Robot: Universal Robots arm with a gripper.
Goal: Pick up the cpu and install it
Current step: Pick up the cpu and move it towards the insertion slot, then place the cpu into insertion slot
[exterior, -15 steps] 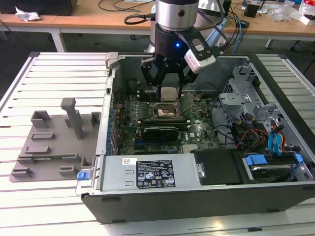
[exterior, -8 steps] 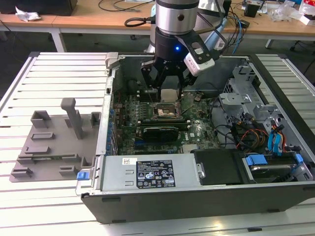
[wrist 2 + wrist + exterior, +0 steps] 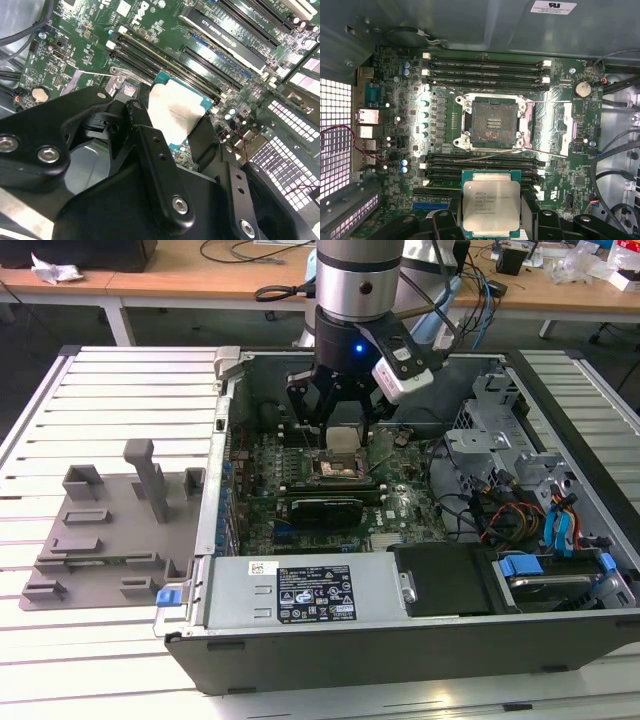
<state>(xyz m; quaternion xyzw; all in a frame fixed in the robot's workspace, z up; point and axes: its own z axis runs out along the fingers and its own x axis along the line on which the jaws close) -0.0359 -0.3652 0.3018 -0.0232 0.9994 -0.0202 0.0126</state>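
The cpu (image 3: 491, 206), a flat square chip with a silvery top and a thin green rim, hangs between my gripper's (image 3: 492, 222) black fingers (image 3: 443, 221) in both wrist views. The gripper is shut on the cpu (image 3: 176, 112), one finger on each of two opposite edges. In the exterior view the gripper (image 3: 340, 425) hovers inside the open computer case, just above the motherboard socket (image 3: 338, 470). The socket (image 3: 493, 122) lies open and bare, its metal frame and lever wires folded back, a short way off from the held chip.
The green motherboard (image 3: 570, 130) carries black memory slots (image 3: 485, 64) on both sides of the socket. The grey plastic fixture tray (image 3: 100, 540) lies on the slatted table at the exterior view's left. Case walls (image 3: 215, 470), cables (image 3: 505, 515) and a drive cage (image 3: 500, 420) surround the board.
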